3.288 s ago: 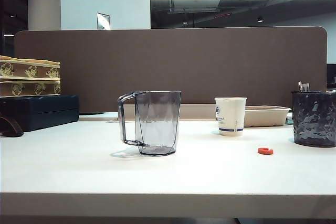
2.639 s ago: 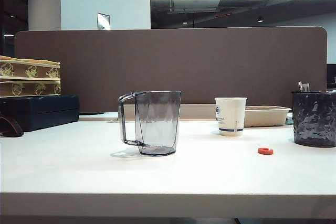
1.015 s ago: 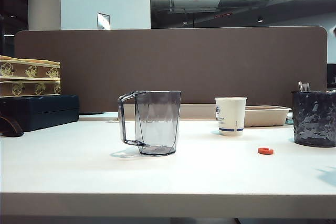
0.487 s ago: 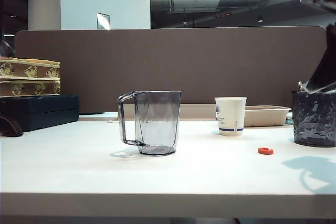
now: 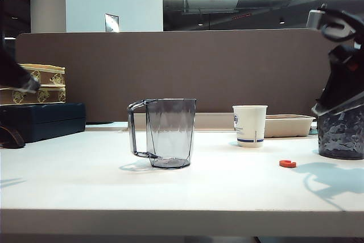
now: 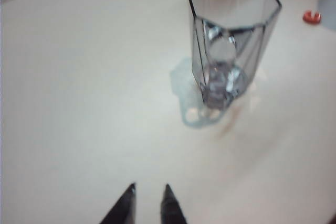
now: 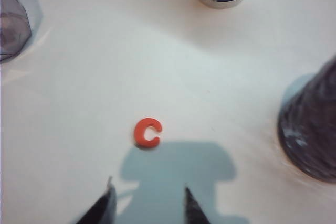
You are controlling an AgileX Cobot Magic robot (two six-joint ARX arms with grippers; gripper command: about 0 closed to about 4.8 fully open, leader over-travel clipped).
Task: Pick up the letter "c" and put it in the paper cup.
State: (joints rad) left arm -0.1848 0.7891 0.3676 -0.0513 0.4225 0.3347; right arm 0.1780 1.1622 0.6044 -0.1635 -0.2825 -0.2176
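CHANGE: both arms now enter your view | right pincer (image 7: 148, 203) released, empty, above letter "c" (image 7: 147, 132) flat on tabletop (image 5: 227, 192) near paper cup (image 5: 249, 126) | left pincer (image 6: 148, 203) slightly open, moving | NEXT: you likely descend.

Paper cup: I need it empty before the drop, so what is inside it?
Cannot tell. The exterior view shows the paper cup side-on, and the right wrist view crops its rim. The letter "c" lies outside, on the table.

letter "c" (image 7: 147, 132): red-orange | paper cup (image 5: 249, 126): white, blue stripe, blue logo | pitcher (image 5: 165, 132): clear grey | holder (image 5: 340, 134): dark, textured | table (image 5: 85, 180): white
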